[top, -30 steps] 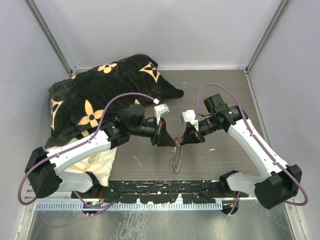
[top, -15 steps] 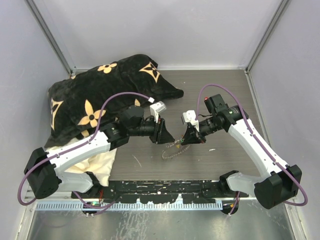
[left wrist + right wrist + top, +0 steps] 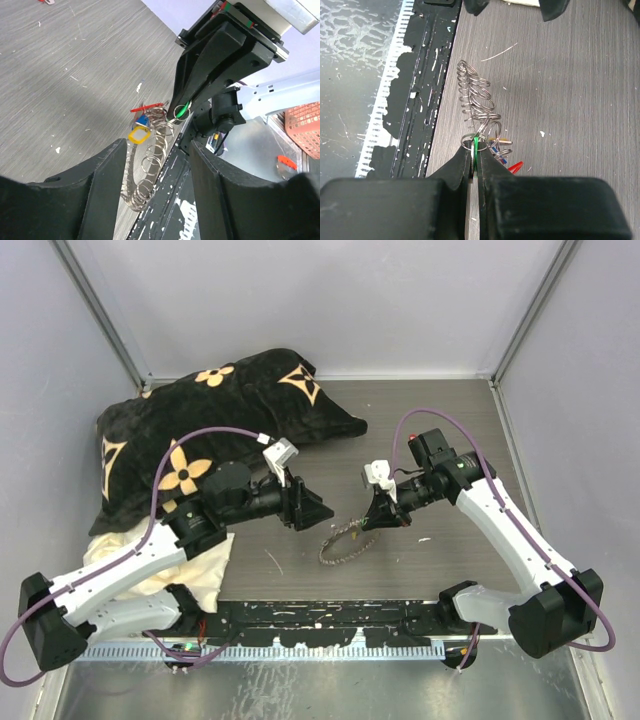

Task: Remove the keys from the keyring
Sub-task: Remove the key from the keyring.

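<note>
The keyring is a silvery wire coil; one end hangs from my right gripper and the rest hangs in a loop above the table. My right gripper is shut on a green-headed key still on the coil. Red, blue and yellow key heads cluster at that end. My left gripper stands open to the left of the coil, touching nothing. In the left wrist view the coil shows between its spread fingers.
A black pillow with tan flower marks lies at the back left, over a cream cloth. The table's near edge carries a black chipped strip. A small pale scrap lies right of the right gripper.
My left gripper has opened, let go of the keyring and drawn back to the left. The coil's freed end has dropped and swung left. The right gripper has held still.
</note>
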`<move>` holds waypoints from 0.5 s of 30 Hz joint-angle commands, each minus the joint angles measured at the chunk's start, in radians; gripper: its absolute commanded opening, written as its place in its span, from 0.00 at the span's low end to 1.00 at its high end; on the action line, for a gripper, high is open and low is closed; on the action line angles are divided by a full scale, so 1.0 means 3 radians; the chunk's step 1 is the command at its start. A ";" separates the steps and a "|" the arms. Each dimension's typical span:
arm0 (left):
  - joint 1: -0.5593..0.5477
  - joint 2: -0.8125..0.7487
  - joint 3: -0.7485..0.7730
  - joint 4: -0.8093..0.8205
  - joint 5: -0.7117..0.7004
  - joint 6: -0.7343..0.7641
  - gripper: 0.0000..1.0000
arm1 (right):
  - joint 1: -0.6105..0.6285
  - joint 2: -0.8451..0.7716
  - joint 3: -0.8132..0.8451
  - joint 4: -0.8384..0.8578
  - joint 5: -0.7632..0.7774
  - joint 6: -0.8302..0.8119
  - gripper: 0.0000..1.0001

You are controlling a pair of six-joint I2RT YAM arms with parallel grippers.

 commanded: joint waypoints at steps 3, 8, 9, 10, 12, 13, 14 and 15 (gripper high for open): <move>-0.0228 0.0048 0.0226 -0.0094 -0.0085 -0.0087 0.53 | -0.0004 -0.0071 0.0015 0.0204 -0.0085 0.0157 0.01; -0.0612 0.0336 0.0690 -0.0646 -0.0667 0.0012 0.48 | -0.0004 -0.0060 0.0011 0.0241 -0.0068 0.0206 0.01; -0.0681 0.0385 0.0774 -0.0747 -0.0812 0.0045 0.48 | -0.0002 -0.0060 0.0008 0.0247 -0.0064 0.0211 0.01; -0.0719 0.0434 0.0830 -0.0817 -0.0902 0.0055 0.48 | -0.0004 -0.0060 0.0006 0.0254 -0.0065 0.0216 0.01; -0.0758 0.0512 0.0888 -0.0876 -0.1031 0.0017 0.46 | -0.0003 -0.0060 0.0001 0.0261 -0.0059 0.0224 0.01; -0.0765 0.0541 0.0914 -0.0912 -0.1066 0.0000 0.44 | -0.0003 -0.0067 -0.0003 0.0266 -0.0058 0.0229 0.01; -0.0775 0.0574 0.0945 -0.0949 -0.1100 -0.0009 0.41 | -0.0005 -0.0070 -0.0002 0.0266 -0.0055 0.0229 0.01; -0.0788 0.0598 0.0972 -0.0989 -0.1132 -0.0013 0.39 | -0.0006 -0.0070 -0.0006 0.0268 -0.0053 0.0229 0.01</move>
